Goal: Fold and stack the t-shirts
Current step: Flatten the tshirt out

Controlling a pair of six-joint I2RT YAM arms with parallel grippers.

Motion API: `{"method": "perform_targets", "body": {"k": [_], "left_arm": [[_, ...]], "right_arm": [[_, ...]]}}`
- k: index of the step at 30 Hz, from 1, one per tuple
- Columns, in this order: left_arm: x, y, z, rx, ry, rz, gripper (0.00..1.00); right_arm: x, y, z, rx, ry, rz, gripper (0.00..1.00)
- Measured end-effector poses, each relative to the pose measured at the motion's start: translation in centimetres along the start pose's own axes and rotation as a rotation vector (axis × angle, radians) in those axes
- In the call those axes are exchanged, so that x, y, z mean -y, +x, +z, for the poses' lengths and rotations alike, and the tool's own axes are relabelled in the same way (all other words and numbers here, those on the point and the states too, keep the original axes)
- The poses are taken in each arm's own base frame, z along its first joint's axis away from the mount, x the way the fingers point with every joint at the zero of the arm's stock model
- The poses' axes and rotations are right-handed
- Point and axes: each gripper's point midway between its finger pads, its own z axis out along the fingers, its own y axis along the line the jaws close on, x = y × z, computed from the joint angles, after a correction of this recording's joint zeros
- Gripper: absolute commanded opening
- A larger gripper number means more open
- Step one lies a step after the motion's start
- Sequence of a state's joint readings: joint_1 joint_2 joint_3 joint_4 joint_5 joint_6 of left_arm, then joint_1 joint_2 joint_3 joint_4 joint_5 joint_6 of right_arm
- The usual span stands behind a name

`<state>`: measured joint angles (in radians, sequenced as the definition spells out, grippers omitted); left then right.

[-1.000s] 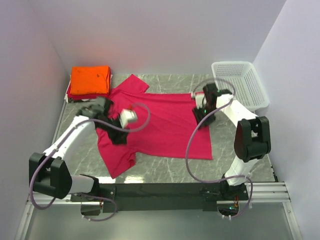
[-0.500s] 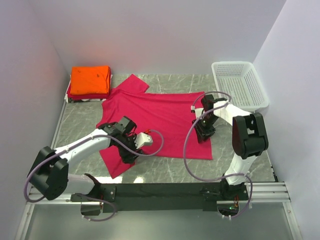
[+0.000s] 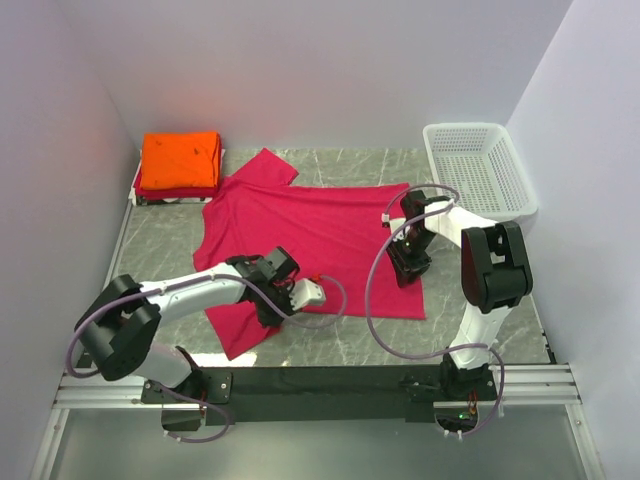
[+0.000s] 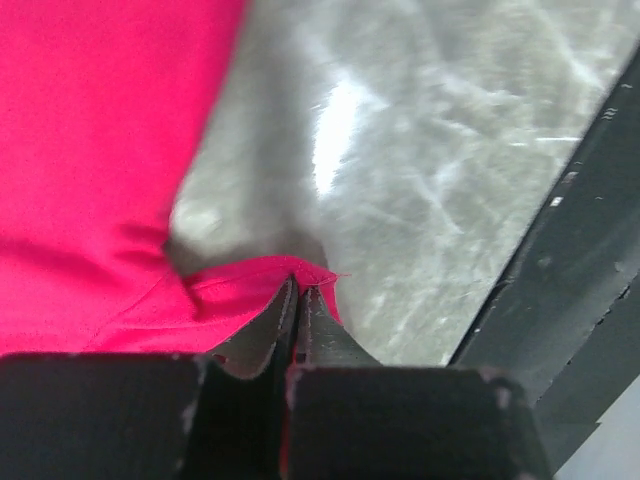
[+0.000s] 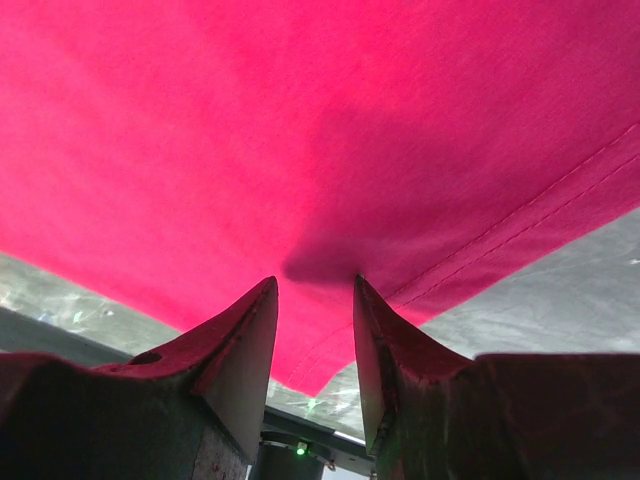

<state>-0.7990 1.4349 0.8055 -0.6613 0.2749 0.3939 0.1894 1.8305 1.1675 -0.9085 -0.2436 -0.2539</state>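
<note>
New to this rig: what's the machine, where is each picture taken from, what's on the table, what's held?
Two robot arms are bolted to the table. The wide picture looks down from above and behind; the close-ups come from cameras on each wrist. A pink t-shirt lies spread on the table, folded orange and red shirts are stacked far left, a white basket stands far right. The left hand is pinched shut on the pink t-shirt's near edge. The right hand sits at its right side, fingers apart over the cloth.
</note>
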Motion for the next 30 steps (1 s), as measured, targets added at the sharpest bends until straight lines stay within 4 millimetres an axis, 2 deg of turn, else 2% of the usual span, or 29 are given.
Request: {"method": "perform_targets", "body": {"k": [2, 3, 4, 6, 7, 10, 13, 16, 19, 21, 23, 26, 30], "left_arm": [[0.8, -0.2, 0.6, -0.012, 0.016, 0.035, 0.04], [1.2, -0.2, 1.1, -0.025, 0.027, 0.049, 0.09], [1.5, -0.1, 1.5, -0.039, 0.037, 0.060, 0.25], [1.9, -0.1, 1.9, -0.057, 0.061, 0.064, 0.43], [2.0, -0.3, 1.9, -0.051, 0.067, 0.067, 0.56], [2.5, -0.6, 1.4, -0.041, 0.093, 0.074, 0.61], [3.3, -0.4, -0.8, -0.010, 0.119, 0.082, 0.61], [2.6, -1.5, -5.1, 0.100, 0.093, 0.071, 0.57], [-0.9, -1.6, -9.0, 0.200, 0.004, 0.004, 0.52], [-4.1, 0.3, -10.3, 0.204, -0.070, -0.078, 0.49], [-6.2, 3.1, -10.3, 0.165, -0.108, -0.156, 0.48], [-8.0, 7.7, -9.1, 0.071, -0.120, -0.262, 0.46], [-8.7, 10.7, -7.6, -0.015, -0.109, -0.295, 0.44]], "right_arm": [[0.2, -0.1, 0.2, -0.007, 0.009, 0.002, 0.43], [0.3, -0.2, 0.2, -0.011, 0.012, 0.004, 0.43], [0.4, -0.2, 0.2, -0.014, 0.014, 0.005, 0.43], [0.5, -0.4, 0.1, -0.010, 0.020, 0.004, 0.43], [0.6, -0.5, 0.1, -0.008, 0.024, 0.003, 0.43], [0.8, -0.5, 0.0, -0.009, 0.039, 0.002, 0.43], [1.0, -0.4, -0.2, -0.008, 0.051, -0.006, 0.43], [0.8, -0.4, -1.4, 0.017, 0.058, -0.023, 0.43], [0.5, -0.4, -3.3, 0.066, 0.072, -0.048, 0.42], [0.3, -0.2, -4.3, 0.092, 0.080, -0.062, 0.41], [0.2, 0.2, -4.4, 0.094, 0.083, -0.073, 0.40], [0.2, 1.4, -3.3, 0.047, 0.074, -0.075, 0.38], [0.5, 3.1, -1.4, -0.042, 0.074, -0.073, 0.37]]}}
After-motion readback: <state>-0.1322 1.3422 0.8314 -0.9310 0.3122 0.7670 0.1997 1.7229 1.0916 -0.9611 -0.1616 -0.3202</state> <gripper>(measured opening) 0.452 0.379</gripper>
